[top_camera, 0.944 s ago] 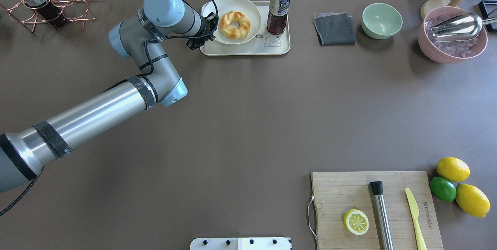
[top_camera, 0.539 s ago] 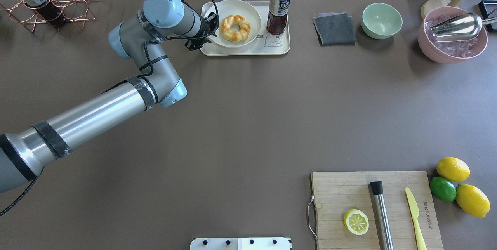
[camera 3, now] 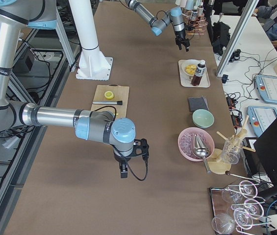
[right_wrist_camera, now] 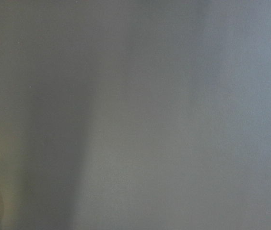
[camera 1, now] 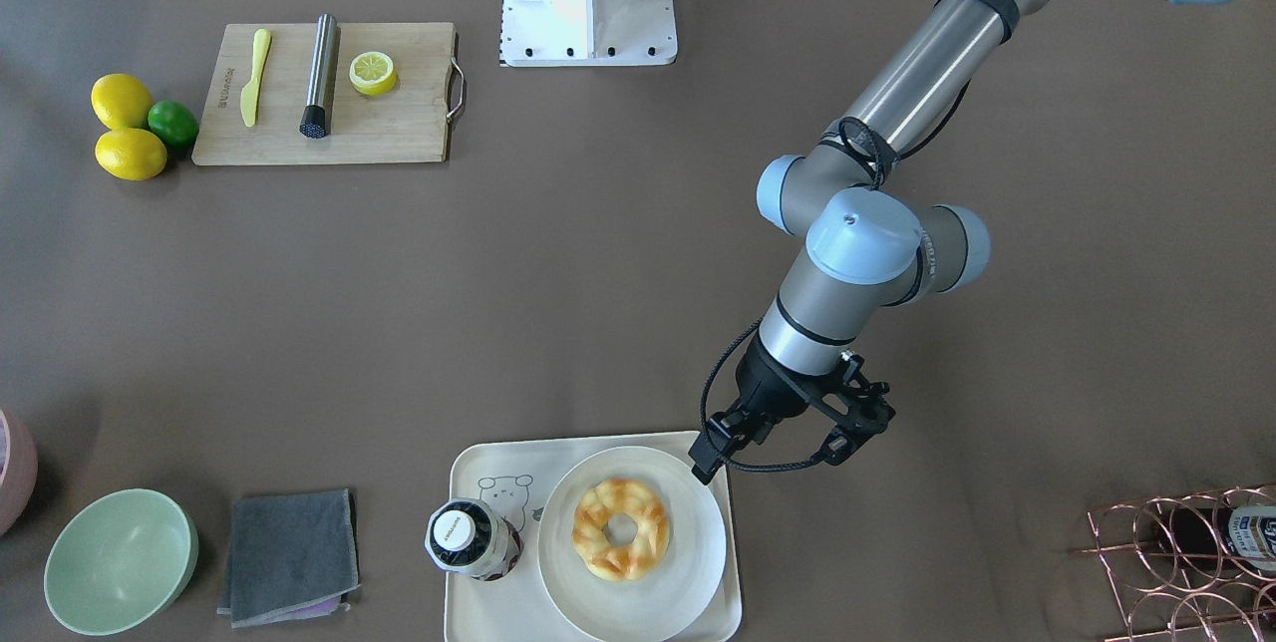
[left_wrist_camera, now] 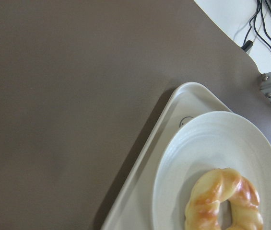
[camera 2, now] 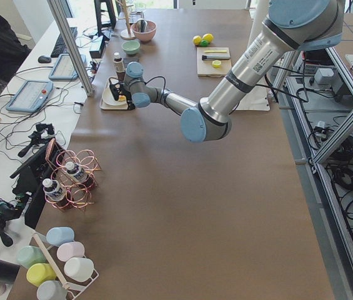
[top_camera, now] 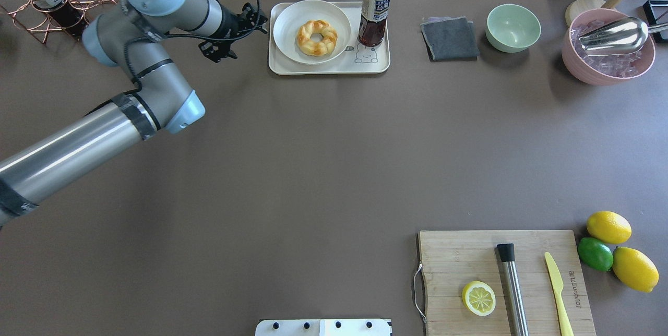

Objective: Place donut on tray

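Probably the donut is light and squashy, so we would pinch one side of its ring gently; our left gripper hangs empty, fully open.

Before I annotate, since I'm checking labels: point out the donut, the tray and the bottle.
donut (top_camera: 304, 38), overhead view, ring's left side.
tray (top_camera: 313, 69), overhead view, bare near edge.
bottle (top_camera: 376, 8), overhead view, its label.
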You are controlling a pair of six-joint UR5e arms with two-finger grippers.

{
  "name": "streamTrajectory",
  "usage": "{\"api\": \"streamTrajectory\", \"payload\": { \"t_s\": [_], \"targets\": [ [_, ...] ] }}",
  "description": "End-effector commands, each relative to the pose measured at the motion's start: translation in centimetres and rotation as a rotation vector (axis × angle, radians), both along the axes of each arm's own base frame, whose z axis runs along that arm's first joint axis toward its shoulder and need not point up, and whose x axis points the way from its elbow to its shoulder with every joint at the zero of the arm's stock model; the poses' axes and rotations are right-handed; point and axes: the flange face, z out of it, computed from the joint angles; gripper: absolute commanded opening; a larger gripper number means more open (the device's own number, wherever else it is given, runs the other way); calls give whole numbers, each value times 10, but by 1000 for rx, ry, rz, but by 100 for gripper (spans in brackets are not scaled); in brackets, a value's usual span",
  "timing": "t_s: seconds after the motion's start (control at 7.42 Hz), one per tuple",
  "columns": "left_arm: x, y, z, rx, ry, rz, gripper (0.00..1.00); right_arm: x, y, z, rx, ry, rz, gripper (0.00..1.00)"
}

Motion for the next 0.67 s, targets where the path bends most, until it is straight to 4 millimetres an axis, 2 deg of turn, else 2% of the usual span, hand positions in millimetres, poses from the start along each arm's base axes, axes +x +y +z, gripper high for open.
{"api": "streamTrajectory", "payload": {
  "t_s": [0.0,0.13,0.27,0.54],
  "targets": [
    [-99,43,43,127,-162,229,98,0,0,0,-1,-1,0,99],
    [-139,74,80,258,-266,350,98,0,0,0,0,-1,-1,99],
    [-179,94,125,320,-332,410,98,0,0,1,-1,1,-1,99],
    [-262,115,201,422,-460,503,98,0,2,2,-1,0,-3,99]
  ]
}}
